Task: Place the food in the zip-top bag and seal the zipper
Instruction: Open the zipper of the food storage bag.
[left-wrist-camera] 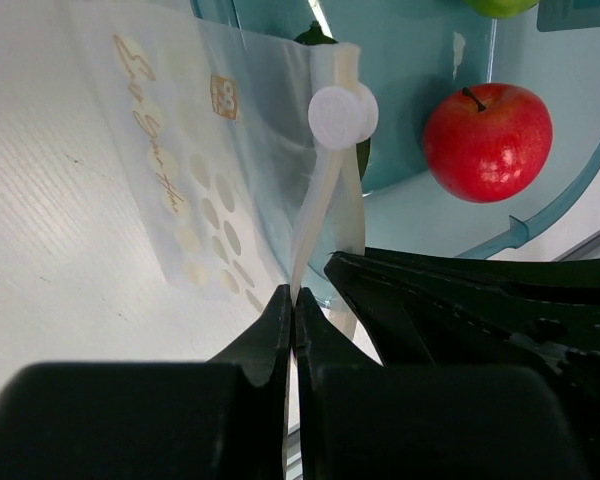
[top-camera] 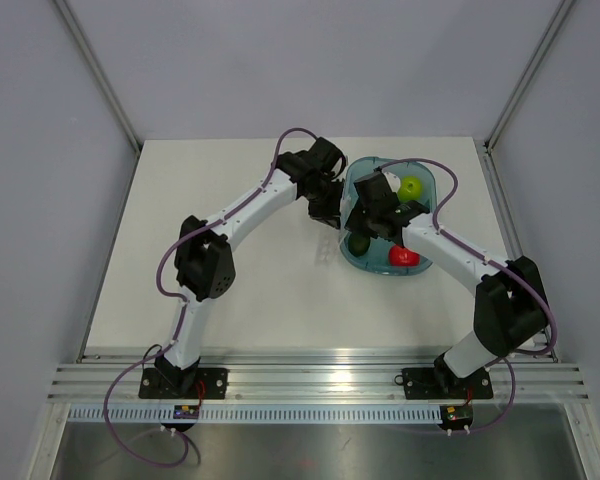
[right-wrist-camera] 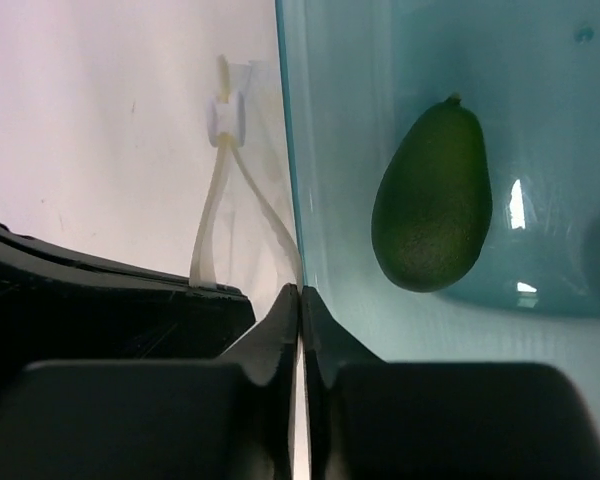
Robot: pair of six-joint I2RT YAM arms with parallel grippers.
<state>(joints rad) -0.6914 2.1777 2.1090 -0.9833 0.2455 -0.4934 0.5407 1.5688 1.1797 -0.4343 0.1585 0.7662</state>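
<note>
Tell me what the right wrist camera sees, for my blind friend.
A dark green avocado lies in the teal tray. Left of it, the white zipper splits in two, one strip reaching the shut right gripper.

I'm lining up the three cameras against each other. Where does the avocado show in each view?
Top external: the avocado lies at the lower left inside the teal tray.
Left wrist: only a dark sliver of the avocado shows at top centre, behind the zip-top bag.
Right wrist: the avocado is whole, right of centre.
Shared landmark: the teal tray.
</note>
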